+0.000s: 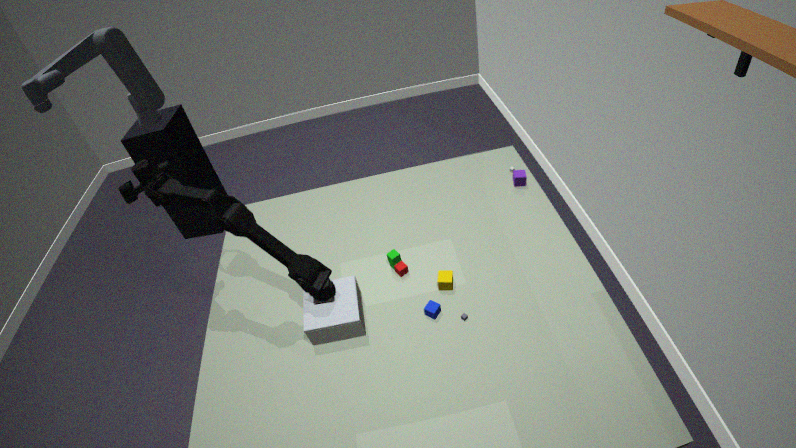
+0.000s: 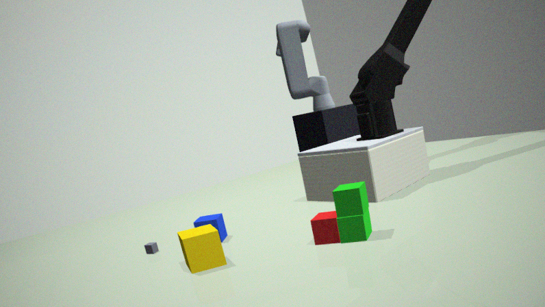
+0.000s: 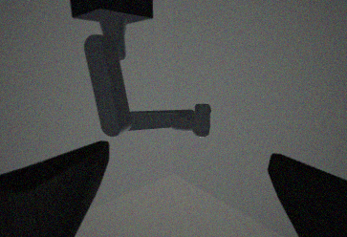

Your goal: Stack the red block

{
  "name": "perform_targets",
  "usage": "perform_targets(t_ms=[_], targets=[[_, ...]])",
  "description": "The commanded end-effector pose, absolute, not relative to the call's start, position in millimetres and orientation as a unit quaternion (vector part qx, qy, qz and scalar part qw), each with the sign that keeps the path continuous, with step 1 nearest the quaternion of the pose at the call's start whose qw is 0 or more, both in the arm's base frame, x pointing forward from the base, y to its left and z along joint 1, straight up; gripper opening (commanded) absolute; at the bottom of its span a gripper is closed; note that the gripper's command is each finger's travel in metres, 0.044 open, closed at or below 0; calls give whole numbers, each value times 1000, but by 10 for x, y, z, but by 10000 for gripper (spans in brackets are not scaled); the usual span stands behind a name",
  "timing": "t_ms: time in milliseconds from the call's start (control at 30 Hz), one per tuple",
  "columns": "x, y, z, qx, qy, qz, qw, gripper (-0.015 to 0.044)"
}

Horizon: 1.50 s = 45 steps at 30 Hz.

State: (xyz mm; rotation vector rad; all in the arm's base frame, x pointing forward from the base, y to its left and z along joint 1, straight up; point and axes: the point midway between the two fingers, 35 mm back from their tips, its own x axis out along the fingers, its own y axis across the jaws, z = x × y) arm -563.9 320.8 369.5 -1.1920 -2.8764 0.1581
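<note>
Two green blocks are forming the green tower (image 1: 393, 258) (image 2: 351, 213), one sitting squarely on the other. The red block (image 1: 400, 268) (image 2: 325, 227) is resting low on the worktop (image 1: 410, 372) (image 2: 261, 283), just beside the tower's lower block; I cannot tell whether they are touching. It is showing plain, saturated red faces, brighter on top and darker on the side facing the exterior view, with crisp edges, and it is sitting flat and looking slightly smaller than the yellow block (image 1: 445, 280) (image 2: 203, 249).

In the top view, the purple block (image 1: 519, 178) is lying near the worktop's upper right corner, and a tiny white piece (image 1: 511, 169) is sitting beside it. The white pedestal (image 1: 335, 334) (image 2: 333, 175) is standing nearer the left edge, carrying the black arm (image 1: 272, 243) (image 2: 409, 26). The blue block (image 1: 432, 309) (image 2: 222, 225) is resting between the pedestal and a small grey cube (image 1: 464, 317) (image 2: 151, 248).

The claw (image 1: 133, 180) (image 3: 189, 156) is hanging beyond the left edge, its fingers standing wide apart and gripping nothing. Behind it, a grey arm (image 1: 132, 67) (image 2: 291, 58) (image 3: 110, 86) is showing in the wrist view.
</note>
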Motion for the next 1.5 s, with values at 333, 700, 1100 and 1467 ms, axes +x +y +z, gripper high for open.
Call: perform_targets(t_ms=[333, 700, 1100, 1467], targets=[[-4678, 4311, 3330, -476, -839, 259, 51, 440], [-3244, 5195, 2858, -568, -659, 470, 150, 440], [-1533, 5558, 2361, -609, -378, 620, 320, 440], [-58, 5355, 1916, -565, -77, 652, 500, 440]])
